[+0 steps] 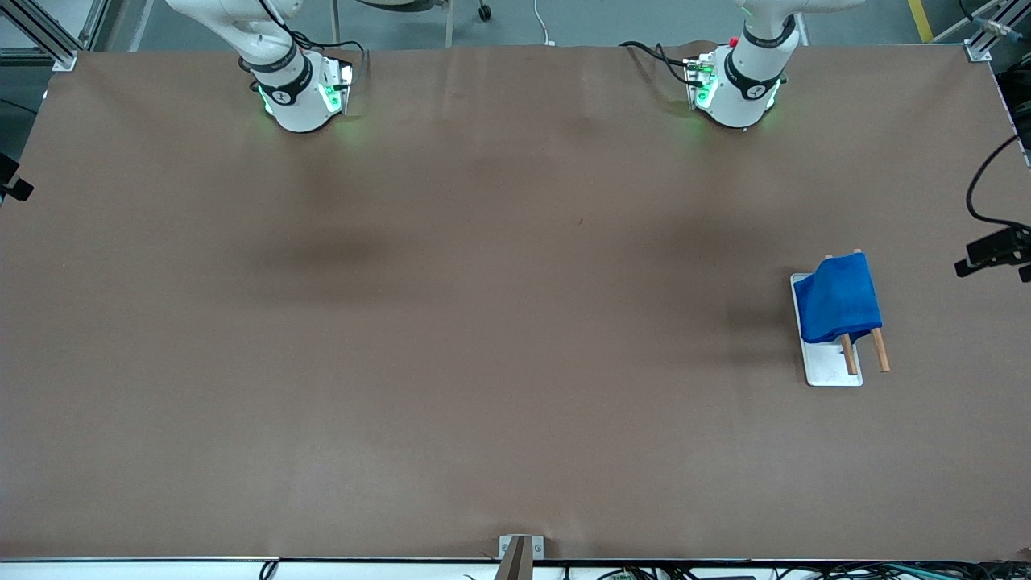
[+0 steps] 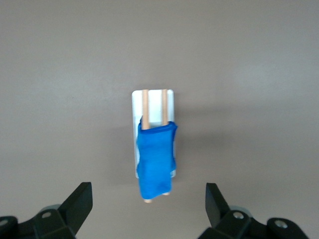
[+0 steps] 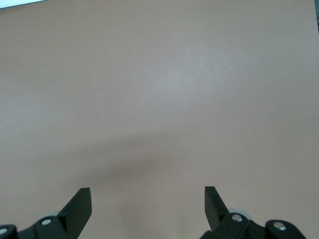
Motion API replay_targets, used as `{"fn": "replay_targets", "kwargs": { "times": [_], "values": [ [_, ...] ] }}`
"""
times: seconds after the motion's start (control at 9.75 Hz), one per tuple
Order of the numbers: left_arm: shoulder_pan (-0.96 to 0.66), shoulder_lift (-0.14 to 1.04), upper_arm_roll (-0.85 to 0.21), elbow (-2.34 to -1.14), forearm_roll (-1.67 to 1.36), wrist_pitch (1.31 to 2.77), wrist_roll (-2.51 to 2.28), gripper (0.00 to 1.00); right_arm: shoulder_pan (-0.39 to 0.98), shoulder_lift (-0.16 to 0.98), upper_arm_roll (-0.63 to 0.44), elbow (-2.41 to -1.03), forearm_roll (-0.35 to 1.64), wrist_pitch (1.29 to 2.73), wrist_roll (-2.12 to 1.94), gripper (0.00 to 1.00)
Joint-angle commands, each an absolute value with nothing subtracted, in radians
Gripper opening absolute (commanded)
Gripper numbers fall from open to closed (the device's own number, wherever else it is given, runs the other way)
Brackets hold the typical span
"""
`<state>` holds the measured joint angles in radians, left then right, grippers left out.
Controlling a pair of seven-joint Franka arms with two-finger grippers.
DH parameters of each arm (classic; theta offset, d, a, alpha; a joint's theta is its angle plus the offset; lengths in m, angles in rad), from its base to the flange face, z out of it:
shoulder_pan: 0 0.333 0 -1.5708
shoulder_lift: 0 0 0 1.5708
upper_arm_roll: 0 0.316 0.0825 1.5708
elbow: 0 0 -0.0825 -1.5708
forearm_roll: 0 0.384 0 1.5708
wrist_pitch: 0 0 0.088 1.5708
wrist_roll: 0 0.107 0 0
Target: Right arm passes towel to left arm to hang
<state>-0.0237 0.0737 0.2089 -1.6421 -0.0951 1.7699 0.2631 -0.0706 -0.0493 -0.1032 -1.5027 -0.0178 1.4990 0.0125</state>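
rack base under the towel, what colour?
White. The flat base under the two wooden rods shows best in the left wrist view; the blue towel covers part.

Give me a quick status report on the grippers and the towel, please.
Left gripper open, high over the rack. Right gripper open over bare table. Towel draped across both rods. Nothing obstructing.

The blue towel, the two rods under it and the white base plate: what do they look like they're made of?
The towel looks like soft matte cloth, probably microfibre: it sags and folds over the rods. The rods look like bare wood, being tan, round and unpainted. The base plate is smooth, flat and white: painted metal or plastic, I cannot tell which.
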Motion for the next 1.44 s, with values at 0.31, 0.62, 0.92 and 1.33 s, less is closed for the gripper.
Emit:
{"fn": "replay_targets", "kwargs": {
  "times": [0.31,0.62,0.92,1.33],
  "values": [
    [-0.012,-0.072,0.060,-1.663,-0.063,1.657,0.126,1.00,-0.097,-0.037,-0.094,-1.488,-0.017,1.485,0.012,1.00],
    [-0.009,-0.049,0.005,-1.539,-0.003,1.542,0.103,1.00,-0.094,-0.038,-0.094,-1.491,-0.018,1.483,0.014,1.00],
    [0.011,-0.051,0.012,-1.516,-0.078,1.487,0.075,1.00,-0.094,-0.038,-0.095,-1.491,-0.018,1.480,0.012,1.00],
    [0.000,-0.058,0.011,-1.543,-0.074,1.465,0.032,1.00,-0.094,-0.038,-0.095,-1.491,-0.018,1.480,0.011,1.00]
  ]
}}
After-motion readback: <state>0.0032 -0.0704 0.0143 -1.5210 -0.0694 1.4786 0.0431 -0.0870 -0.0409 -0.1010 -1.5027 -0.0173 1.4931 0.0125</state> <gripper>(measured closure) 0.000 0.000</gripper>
